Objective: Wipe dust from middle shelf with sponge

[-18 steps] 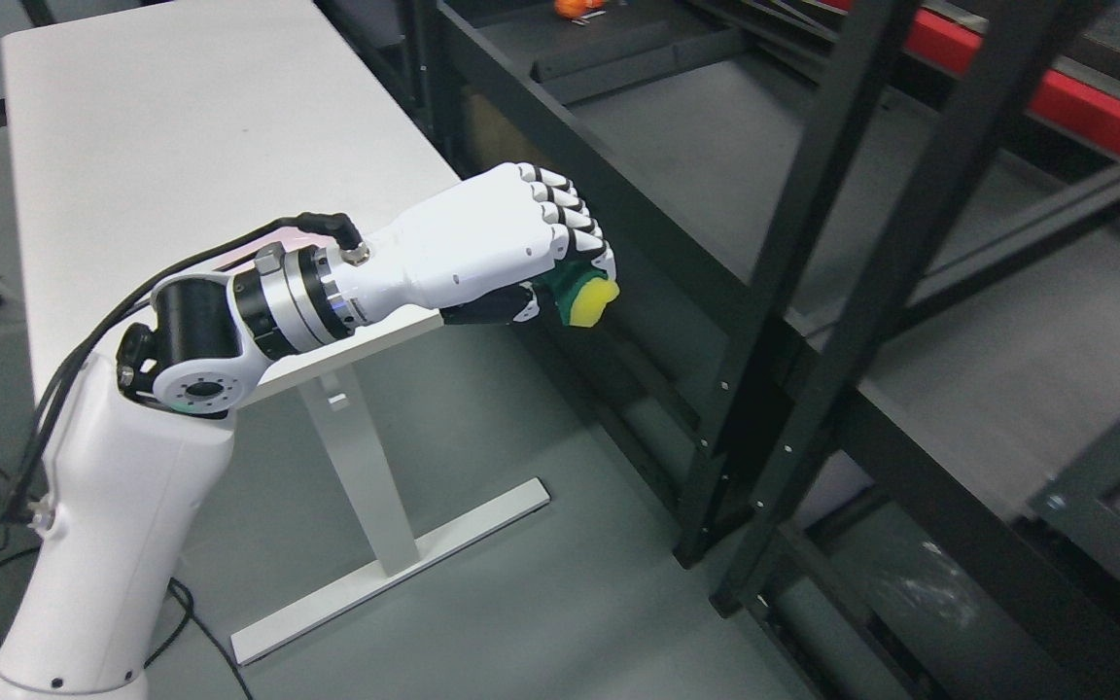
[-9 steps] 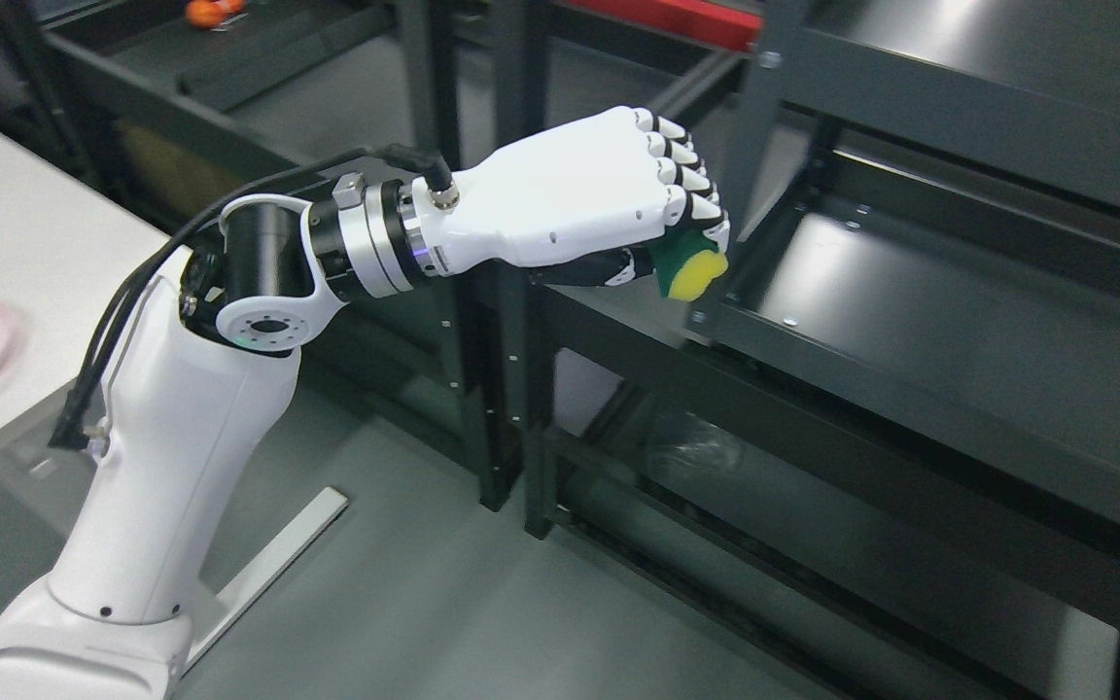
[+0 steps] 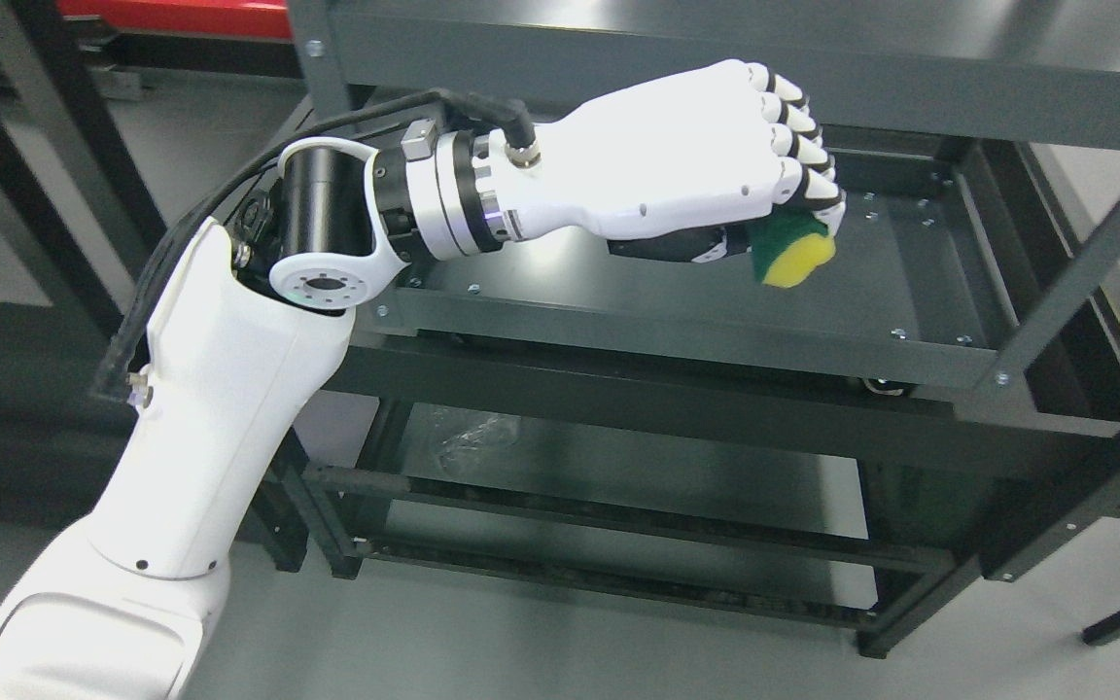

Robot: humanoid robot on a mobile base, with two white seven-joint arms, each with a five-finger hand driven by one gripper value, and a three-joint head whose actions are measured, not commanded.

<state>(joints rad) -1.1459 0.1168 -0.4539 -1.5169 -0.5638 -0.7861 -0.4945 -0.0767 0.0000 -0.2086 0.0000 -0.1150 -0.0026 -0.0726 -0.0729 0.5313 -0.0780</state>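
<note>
Camera swung right since half a second ago: white table and pink plate gone from view, rack now faces me square on. My hand kept its grip on the sponge the whole way; relative to my arm it has barely shifted.

Black metal shelving rack (image 3: 716, 379) fills most of the view, three levels visible. Top shelf (image 3: 716, 58) runs across the upper edge. Middle shelf (image 3: 618, 292) is a dark, glossy tray with a raised front lip and small screws along the rim. Bottom shelf (image 3: 618, 467) sits lower, with something clear and crinkled lying on its left part, can't tell what. Grey floor (image 3: 521, 642) underneath. Second dark rack with a red beam (image 3: 132, 19) at upper left, behind.

My left arm (image 3: 200, 437) comes up from lower left, white shell, black and silver wrist joint, black cable along it. My left hand (image 3: 677, 170) is held up in front of the rack, back of hand up. Fingers (image 3: 798, 146) curled tight, thumb underneath, clamped on the sponge (image 3: 791, 255).

Sponge: green scrub layer against the fingers, yellow foam poking out below and to the right. It is in front of the right-centre of the middle shelf.

Right arm not visible.
</note>
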